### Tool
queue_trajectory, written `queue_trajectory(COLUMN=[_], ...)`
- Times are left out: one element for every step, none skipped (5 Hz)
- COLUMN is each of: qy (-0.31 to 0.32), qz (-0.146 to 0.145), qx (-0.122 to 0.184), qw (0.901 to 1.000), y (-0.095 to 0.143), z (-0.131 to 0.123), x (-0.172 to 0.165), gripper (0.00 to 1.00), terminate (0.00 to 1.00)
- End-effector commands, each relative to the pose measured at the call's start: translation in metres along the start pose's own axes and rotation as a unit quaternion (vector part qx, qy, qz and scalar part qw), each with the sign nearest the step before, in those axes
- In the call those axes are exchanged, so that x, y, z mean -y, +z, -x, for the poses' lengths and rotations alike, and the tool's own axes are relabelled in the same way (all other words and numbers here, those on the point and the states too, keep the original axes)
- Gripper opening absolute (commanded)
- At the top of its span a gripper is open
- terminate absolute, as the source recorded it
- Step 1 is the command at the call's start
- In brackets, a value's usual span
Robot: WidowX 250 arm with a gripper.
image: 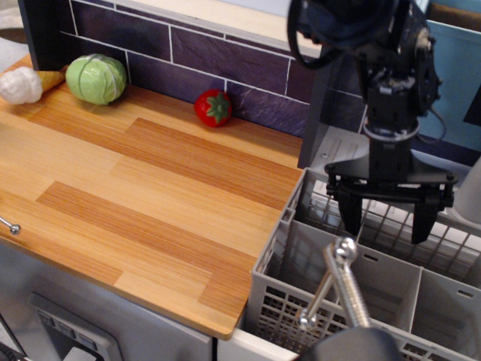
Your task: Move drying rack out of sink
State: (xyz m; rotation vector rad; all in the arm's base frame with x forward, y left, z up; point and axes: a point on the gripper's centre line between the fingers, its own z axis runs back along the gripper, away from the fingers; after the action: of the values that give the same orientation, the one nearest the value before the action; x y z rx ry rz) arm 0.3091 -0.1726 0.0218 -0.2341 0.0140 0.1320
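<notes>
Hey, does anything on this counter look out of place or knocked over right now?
Nothing looks spilled or damaged. The cabbage and strawberry sit by the tiled wall. The drying rack sits level at the counter's edge, and the end effector hangs open over its back wall.

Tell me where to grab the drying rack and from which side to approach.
Probably the drying rack's slatted back wall, taken from above: it is a thin upright rim, and the open gripper already hangs over it, fingers pointing down on either side.
</notes>
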Motion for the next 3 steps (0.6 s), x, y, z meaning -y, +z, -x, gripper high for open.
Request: queue_trajectory(qy=[-0.012, -0.006, -0.008], qz=[-0.010, -0.012, -0.012], qx=[0.019, 0.017, 0.017], qw=[0.9997, 0.9998, 0.9998], y=[-0.0054, -0.0042, -0.0009], z=[-0.0056, -0.0090, -0.0096], x=[0.0099, 0.0091, 0.0089], gripper=[1.00, 0.00, 0.00], terminate=[0.00, 0.00, 0.00])
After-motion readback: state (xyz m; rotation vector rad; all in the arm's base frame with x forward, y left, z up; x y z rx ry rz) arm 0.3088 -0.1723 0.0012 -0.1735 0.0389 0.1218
